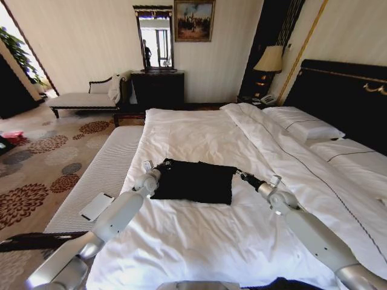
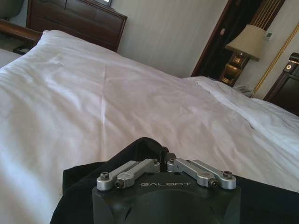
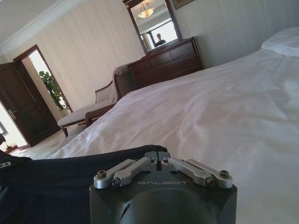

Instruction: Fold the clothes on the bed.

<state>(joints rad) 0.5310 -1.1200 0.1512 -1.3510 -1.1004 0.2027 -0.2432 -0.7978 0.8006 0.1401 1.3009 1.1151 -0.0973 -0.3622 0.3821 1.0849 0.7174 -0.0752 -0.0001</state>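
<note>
The left gripper [image 1: 162, 164] and the right gripper [image 1: 237, 173], each casing stamped "GALBOT", pinch opposite edges of the soft black T-shirt [image 1: 195, 181], lying folded mid-way across the large white-sheeted bed [image 1: 199, 241].

I'm looking down on the bed [image 1: 199, 241], made up with a white duvet [image 1: 193, 139] that has a few soft creases. A black T-shirt [image 1: 195, 181] lies flat on the duvet near the middle of the bed, folded into a rough rectangle. Two white pillows [image 1: 302, 124] sit at the head end against the dark headboard [image 1: 344, 96]. Along the bed's left side, a striped upholstered bench [image 1: 103, 175] carries a small white flat thing [image 1: 97, 206].
</note>
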